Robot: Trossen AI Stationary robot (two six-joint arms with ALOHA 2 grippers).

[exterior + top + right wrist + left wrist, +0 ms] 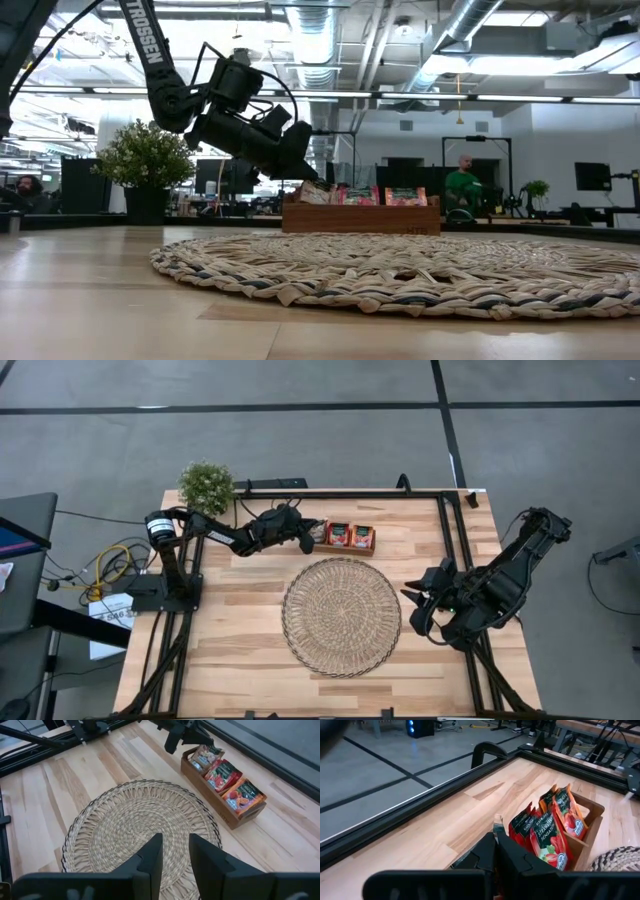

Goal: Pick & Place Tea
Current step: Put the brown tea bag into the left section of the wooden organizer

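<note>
Pale wooden planks make up the counter (250, 600), framed by black rails, with grey floor around it and an open office behind, where a person in green sits far off. At the counter's centre lies a round woven mat (341, 616). At about twelve o'clock from the mat, just beyond its rim, stands a small brown wooden tray (349, 546) with the tea (350, 535) standing in it: red-orange sachets upright in the compartments, and at the tray's nine o'clock end a paler sachet that is hard to read. From above only two red sachets show clearly, since the left arm covers that end. The left tool (308, 537) hangs over the tray's nine o'clock end, its fingers together; from its own wrist camera a thin pale edge shows just past the fingertips, but I cannot tell whether it is pinched between them or merely behind. A small potted plant (207, 484) sits at the counter's ten o'clock corner. The right tool (412, 600) waits at three o'clock from the mat, near its rim, with its fingers a little apart and nothing between them.
</note>
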